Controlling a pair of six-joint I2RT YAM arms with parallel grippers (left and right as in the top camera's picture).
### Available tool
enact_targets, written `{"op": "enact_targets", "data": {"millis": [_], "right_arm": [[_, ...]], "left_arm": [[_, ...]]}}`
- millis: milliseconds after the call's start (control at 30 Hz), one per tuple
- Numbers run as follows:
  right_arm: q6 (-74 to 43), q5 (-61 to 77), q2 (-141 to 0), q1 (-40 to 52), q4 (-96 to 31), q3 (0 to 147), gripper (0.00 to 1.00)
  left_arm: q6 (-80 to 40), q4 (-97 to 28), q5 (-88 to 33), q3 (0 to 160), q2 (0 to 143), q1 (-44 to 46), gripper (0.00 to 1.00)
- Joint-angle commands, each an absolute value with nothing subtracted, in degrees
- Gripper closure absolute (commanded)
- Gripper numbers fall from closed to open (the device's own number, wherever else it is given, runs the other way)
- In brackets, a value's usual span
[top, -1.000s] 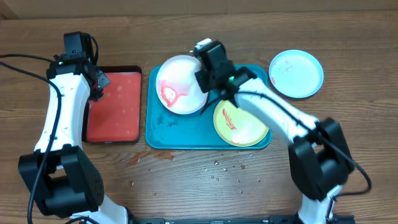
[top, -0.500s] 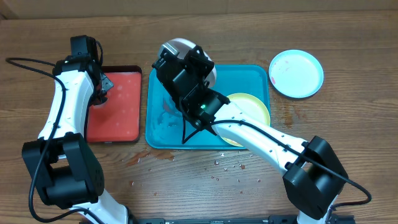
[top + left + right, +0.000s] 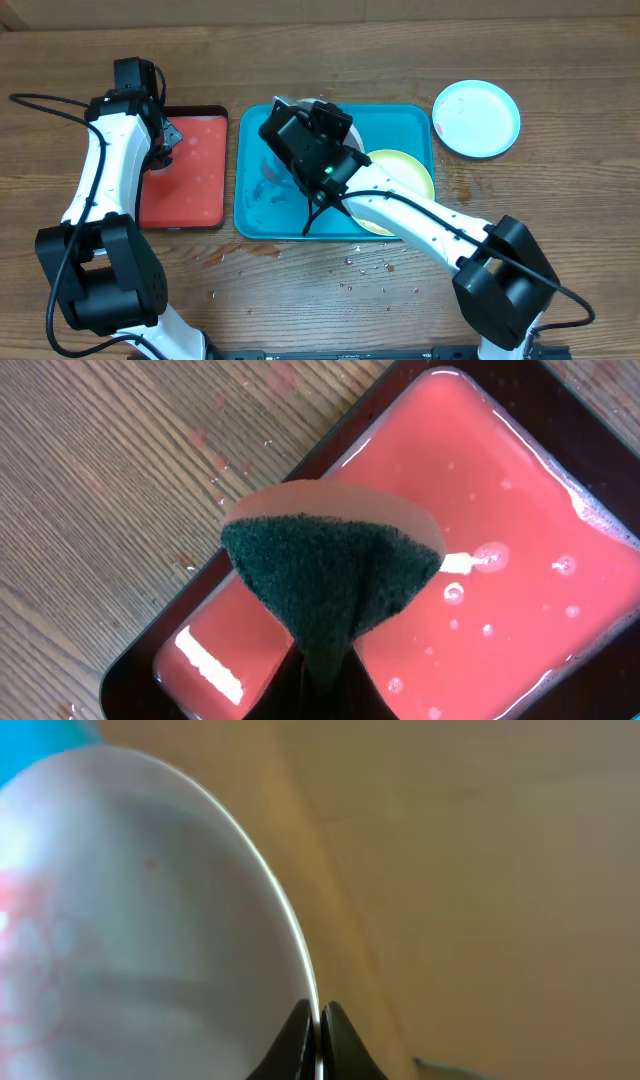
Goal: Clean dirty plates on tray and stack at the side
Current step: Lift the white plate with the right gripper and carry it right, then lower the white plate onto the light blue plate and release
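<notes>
Pinching the rim of the white plate (image 3: 130,920), the right claw (image 3: 319,1028) is clenching tight on its edge. It is holding the plate over the far left part of the turquoise tray (image 3: 255,200). In the overhead view the arm is hiding most of the plate, while the wrist view is showing red smears on its face. The yellow-green plate (image 3: 405,170) is lying in the tray's right part, partly under the arm. The light blue plate (image 3: 477,118) is resting on the wooden surface (image 3: 300,290), just beside the tray's far right corner. The left claw (image 3: 320,675) is squeezing a folded green sponge (image 3: 330,575) above the red tray (image 3: 520,560), which is glistening with bubbly liquid.
</notes>
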State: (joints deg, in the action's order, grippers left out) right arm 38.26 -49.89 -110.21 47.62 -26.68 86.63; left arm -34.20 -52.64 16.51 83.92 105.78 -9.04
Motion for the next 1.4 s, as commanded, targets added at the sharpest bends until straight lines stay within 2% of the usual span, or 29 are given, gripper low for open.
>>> {"op": "enact_targets", "data": {"millis": [0, 133, 267, 467, 500, 567, 633, 733, 1000, 1067, 1100, 1133, 1200, 1233, 1300, 1367], "right_arm": [[35.31, -66.54, -108.27, 45.74, -12.88, 87.46, 0.96], [26.92, -64.23, -106.56, 40.38, -6.7, 87.46, 0.96], [9.19, -57.56, -106.02, 31.62, -13.34, 87.46, 0.96], [-10.7, -17.98, -106.15, 14.11, -29.93, 87.44, 0.96], [-14.48, -5.04, -106.5, 6.74, -31.68, 87.33, 0.96], [-16.84, 2.07, -106.65, 0.64, -32.01, 86.89, 0.96], [-18.5, 6.11, -106.65, -6.68, -31.97, 85.73, 0.96], [-18.48, 6.15, -106.74, -12.29, -32.36, 84.05, 0.96], [-18.48, 6.09, -106.74, -16.43, -28.47, 75.96, 0.95], [-18.48, 6.11, -106.74, -16.4, -26.59, 74.13, 0.89], [-18.52, 6.13, -106.74, -16.29, -25.87, 73.38, 0.84], [-18.52, 6.11, -106.74, -16.19, -25.54, 72.93, 0.75], [-18.79, 6.13, -106.74, -16.14, -25.85, 72.64, 0.46], [-19.81, 6.17, -106.74, -16.12, -26.04, 72.64, 0.11], [-20.25, 8.82, -106.74, -16.08, -25.76, 72.64, 0.08], [-17.72, 16.47, -106.74, -15.75, -25.04, 72.64, 0.1]], "left_arm": [[-34.76, -52.42, 16.75, 83.59, 106.34, -9.08, 0.96], [-34.74, -52.56, 16.47, 83.59, 106.34, -9.08, 0.96], [-34.74, -53.12, 16.49, 83.59, 106.34, -9.08, 0.96], [-34.74, -52.95, 16.47, 83.59, 106.34, -9.08, 0.96], [-34.76, -52.86, 16.47, 83.59, 106.34, -9.08, 0.96], [-34.76, -52.73, 16.45, 83.59, 106.34, -9.08, 0.96], [-34.76, -52.66, 16.45, 83.59, 106.34, -9.08, 0.96], [-34.76, -52.69, 16.43, 83.59, 106.34, -9.08, 0.96], [-34.94, -51.55, 14.74, 83.59, 106.37, -9.08, 0.96], [-34.92, -51.29, 14.22, 83.59, 106.37, -9.08, 0.96], [-34.92, -51.2, 13.85, 83.59, 106.37, -9.08, 0.96], [-34.89, -51.22, 13.63, 83.59, 106.37, -9.08, 0.96], [-34.87, -51.24, 13.58, 83.59, 106.37, -9.08, 0.96], [-34.74, -51.24, 13.5, 83.59, 106.37, -9.08, 0.96], [-34.74, -51.24, 13.5, 83.59, 106.37, -9.08, 0.96], [-34.74, -51.2, 13.5, 83.59, 106.37, -9.08, 0.96]]}}
